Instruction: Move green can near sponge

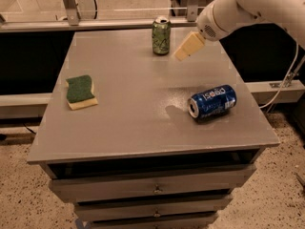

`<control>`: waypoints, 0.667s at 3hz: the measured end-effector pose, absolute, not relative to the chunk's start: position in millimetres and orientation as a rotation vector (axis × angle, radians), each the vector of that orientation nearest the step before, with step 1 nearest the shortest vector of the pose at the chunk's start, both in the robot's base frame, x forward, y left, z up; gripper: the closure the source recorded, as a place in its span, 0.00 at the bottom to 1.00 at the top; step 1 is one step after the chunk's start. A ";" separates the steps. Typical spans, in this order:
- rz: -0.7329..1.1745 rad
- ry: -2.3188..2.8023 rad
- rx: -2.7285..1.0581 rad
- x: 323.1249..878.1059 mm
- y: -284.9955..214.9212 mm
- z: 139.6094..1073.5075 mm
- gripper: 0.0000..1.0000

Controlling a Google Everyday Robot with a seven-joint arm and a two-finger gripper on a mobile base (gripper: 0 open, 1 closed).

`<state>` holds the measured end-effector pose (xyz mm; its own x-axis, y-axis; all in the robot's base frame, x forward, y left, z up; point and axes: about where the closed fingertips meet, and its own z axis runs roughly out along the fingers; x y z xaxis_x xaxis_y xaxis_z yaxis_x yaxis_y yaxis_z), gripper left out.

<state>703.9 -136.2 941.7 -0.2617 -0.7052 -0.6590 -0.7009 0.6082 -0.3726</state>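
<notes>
The arm leaves the view at the top right, so only its white end and the tan tool show. The tool reads as one pale wedge, and how far open it is cannot be told. The lowest of the drawers is cut off at the bottom. The desk has a flat grey top with a pale scuffed patch beside the blue can, which lies on its side near the right edge, silver end toward the front left. The floor is speckled, a metal rail runs behind the back edge, and a white cable hangs at the right. The green can stands upright at the middle of the back edge. The sponge lies flat near the left edge, green side up, well apart from it. The tool hangs just right of the green can with a gap between them, tilted down to the left, and has hold of nothing.
</notes>
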 end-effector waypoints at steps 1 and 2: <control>0.165 1.933 -0.961 735.3 -113.2 926.4 0.00; 0.279 1.898 -0.859 760.3 -102.5 914.7 0.00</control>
<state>760.3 -102.5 914.7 -0.2552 -0.4414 -0.8603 -0.6705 0.7218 -0.1715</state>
